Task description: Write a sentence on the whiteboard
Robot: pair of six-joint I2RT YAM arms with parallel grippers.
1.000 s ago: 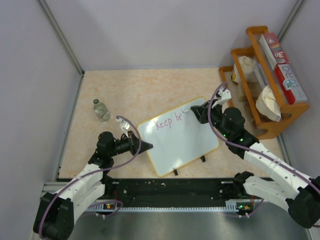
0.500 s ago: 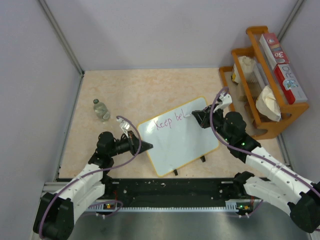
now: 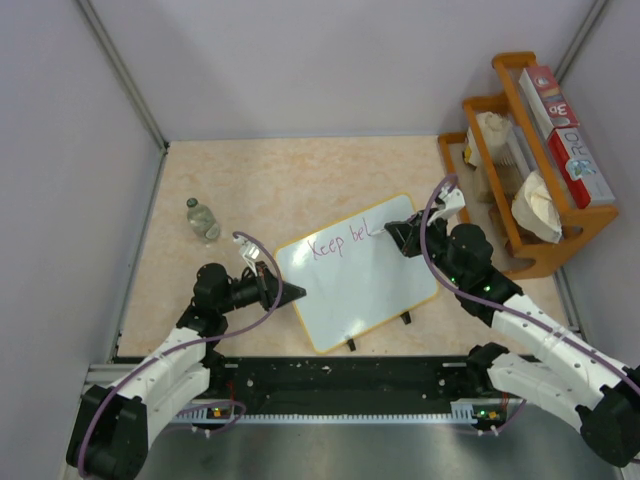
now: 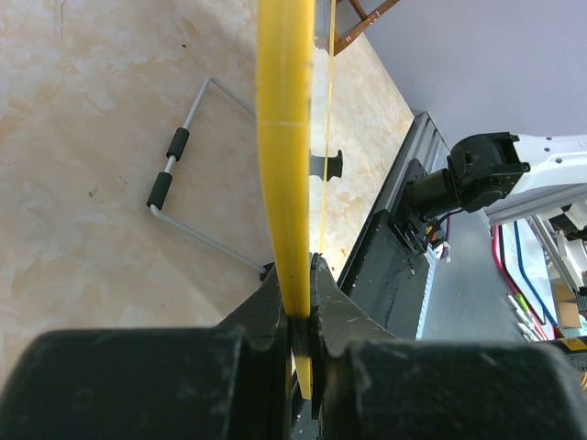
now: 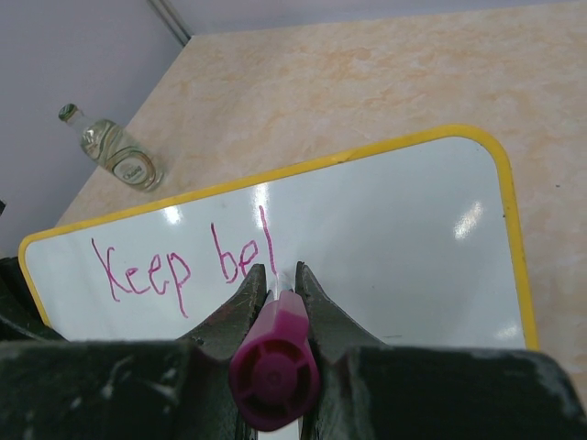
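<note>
- Your left gripper (image 4: 301, 280) had the whiteboard (image 3: 370, 290) rim clenched between its jaws.
- Your right gripper (image 5: 275, 275) pinched the marker (image 5: 273, 371) — the sentence (image 5: 151, 275) read "Keep bel" just past its jaws; I'd guess "i" came next, lightly.

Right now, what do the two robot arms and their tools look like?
Both the left arm and right arm have white shell links, black motor joints and a looping purple cable. The left tool and right tool are black, each with two tapered, scuffed fingers.
</note>
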